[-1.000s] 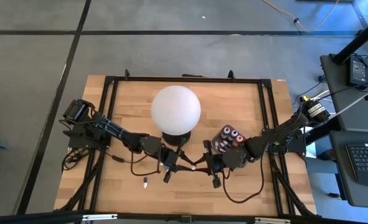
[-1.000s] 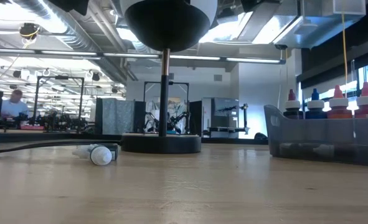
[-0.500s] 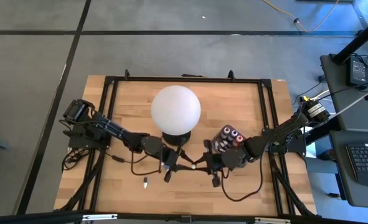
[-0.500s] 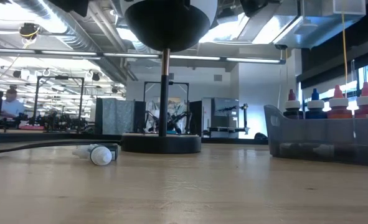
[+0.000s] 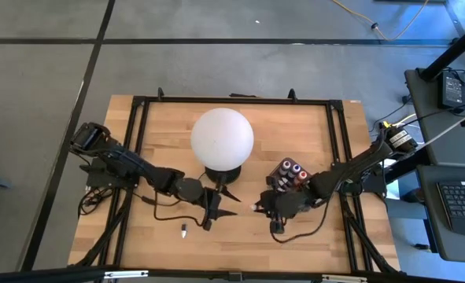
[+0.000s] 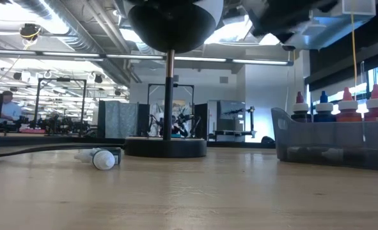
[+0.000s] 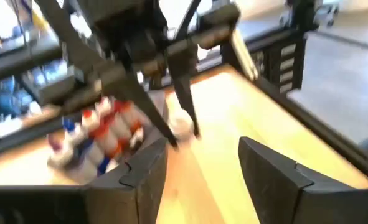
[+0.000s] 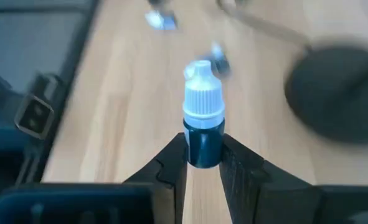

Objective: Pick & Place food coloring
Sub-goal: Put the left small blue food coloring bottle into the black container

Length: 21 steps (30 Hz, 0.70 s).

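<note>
Food coloring bottle point(image 8: 203, 124), dark body, white ribbed pointed cap: clamped by the body between the fingers of the right gripper point(image 5: 257, 208), cap projecting forward; held off the table, toward the front edge, right of centre. Judged light, rigid, smooth plastic; small and apt to slip or pivot, so best gripped across the body below the cap, as here.

Further bottles point(image 5: 292, 171), red and dark caps, upright in a dark translucent tray point(image 6: 332, 144) right of centre, just behind the right gripper.

One bottle point(image 6: 103, 158) on its side on the wood, white cap toward the low camera, near the lamp base point(image 6: 165, 147). Possibly the same item as the small pale-tipped object point(image 5: 182, 231) near the front edge, left of centre; cannot tell.

Left gripper point(image 5: 226, 204): fingers apart, empty, just in front of the white globe lamp point(image 5: 222, 137), pointing toward the right gripper.

Changes against half a second earlier: grippers formerly close together at table centre, a pale-tipped item between them; now slightly apart, left arm drawn back leftward, right gripper pulled rightward with the bottle. Tray, lamp and loose bottle unmoved.

Wooden table point(image 5: 311, 126): black frame along the edges.
</note>
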Tool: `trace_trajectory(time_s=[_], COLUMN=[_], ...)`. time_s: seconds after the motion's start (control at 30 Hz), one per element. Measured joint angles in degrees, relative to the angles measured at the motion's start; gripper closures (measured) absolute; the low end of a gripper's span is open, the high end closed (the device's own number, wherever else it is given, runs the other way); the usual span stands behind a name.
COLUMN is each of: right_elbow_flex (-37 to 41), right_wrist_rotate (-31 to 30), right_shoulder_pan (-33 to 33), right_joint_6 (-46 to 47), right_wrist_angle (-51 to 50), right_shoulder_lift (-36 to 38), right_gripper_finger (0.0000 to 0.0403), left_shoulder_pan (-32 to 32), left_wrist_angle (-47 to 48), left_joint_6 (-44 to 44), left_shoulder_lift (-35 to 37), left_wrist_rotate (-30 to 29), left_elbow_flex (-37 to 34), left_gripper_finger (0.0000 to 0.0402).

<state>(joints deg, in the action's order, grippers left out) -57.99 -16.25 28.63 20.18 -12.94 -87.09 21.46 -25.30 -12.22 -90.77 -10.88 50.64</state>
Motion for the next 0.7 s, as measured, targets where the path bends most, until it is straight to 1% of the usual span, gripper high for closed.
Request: trace_trajectory(time_s=[0.1,0.17,0.27,0.33,0.4,0.47,0.57,0.7], right_elbow_flex=[-3.7,-6.2,-8.9,-8.7,-7.4,-5.4,-2.5,0.8], right_wrist_rotate=[-0.8,-2.7,-4.9,-4.9,-4.9,-4.8,-4.2,-1.0], right_shoulder_pan=[0.0,0.0,0.0,0.0,0.0,-0.3,-0.5,-0.7], right_joint_6=[6.9,12.1,23.2,30.4,36.4,41.0,44.1,44.1], right_wrist_angle=[-13.0,-21.8,-35.1,-40.6,-43.9,-45.1,-44.2,-39.0], right_shoulder_lift=[0.0,0.0,0.1,0.1,0.1,0.1,0.0,-0.2], right_gripper_finger=[0.0320,0.0320,0.0320,0.0320,0.0320,0.0320,0.0320,0.0320], left_shoulder_pan=[1.1,1.7,2.5,3.0,3.4,3.7,3.9,3.8], left_wrist_angle=[6.9,10.7,16.5,20.4,24.2,27.8,31.1,37.4], left_joint_6=[5.5,9.8,16.0,20.5,24.2,27.7,33.7,43.2], left_shoulder_lift=[1.4,2.0,2.2,2.2,2.2,2.2,2.2,2.2], left_wrist_rotate=[-1.7,-1.6,-1.5,-1.5,-1.5,-1.5,-0.9,5.8], left_elbow_flex=[0.0,0.0,0.0,0.0,0.0,0.0,0.0,0.0], left_gripper_finger=[0.0198,0.0194,0.0195,0.0197,0.0199,0.0201,0.0201,0.0202])
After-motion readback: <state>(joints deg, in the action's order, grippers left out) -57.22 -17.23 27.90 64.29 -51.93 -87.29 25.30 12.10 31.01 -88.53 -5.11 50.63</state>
